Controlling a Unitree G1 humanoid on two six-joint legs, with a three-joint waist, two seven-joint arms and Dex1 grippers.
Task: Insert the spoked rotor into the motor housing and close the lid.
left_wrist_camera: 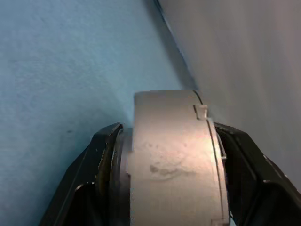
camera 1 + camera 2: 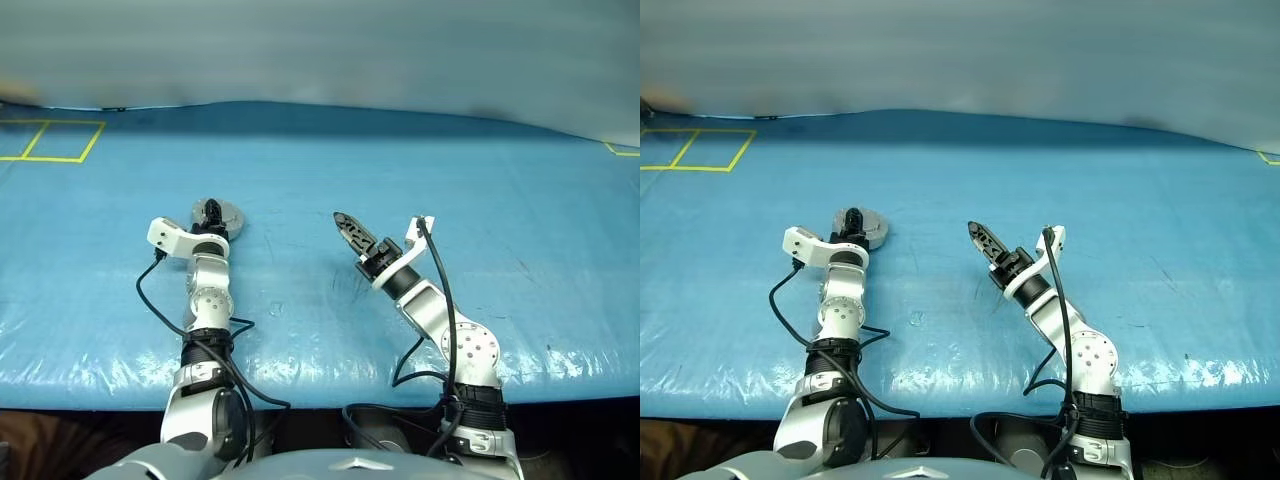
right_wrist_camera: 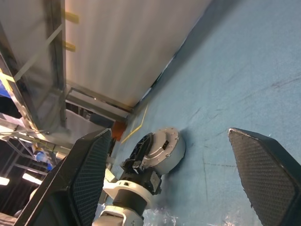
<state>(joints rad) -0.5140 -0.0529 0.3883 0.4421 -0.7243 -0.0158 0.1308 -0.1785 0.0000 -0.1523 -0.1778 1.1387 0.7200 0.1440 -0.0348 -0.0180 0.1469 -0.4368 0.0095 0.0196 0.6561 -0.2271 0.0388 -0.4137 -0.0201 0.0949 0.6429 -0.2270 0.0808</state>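
The motor housing [image 2: 226,216] is a round grey metal drum, left of the table's middle and low over the blue surface. I cannot tell whether it touches the table. My left gripper [image 2: 211,213] is opening around it, one black finger [image 1: 104,155] against each side of the drum [image 1: 174,155]. A seam runs round its rim, and the lid seems to lie closed on it. The spoked rotor is out of view. My right gripper [image 2: 347,230] hovers to the right of the housing [image 3: 164,147], apart from it. Its fingers [image 3: 89,179] are spread wide with nothing between them.
The blue plastic-covered table [image 2: 320,320] spreads wide around both arms. Yellow tape squares [image 2: 55,140] mark its far left corner, and more tape [image 2: 622,151] shows at the far right. A grey backdrop [image 2: 320,50] stands behind the table.
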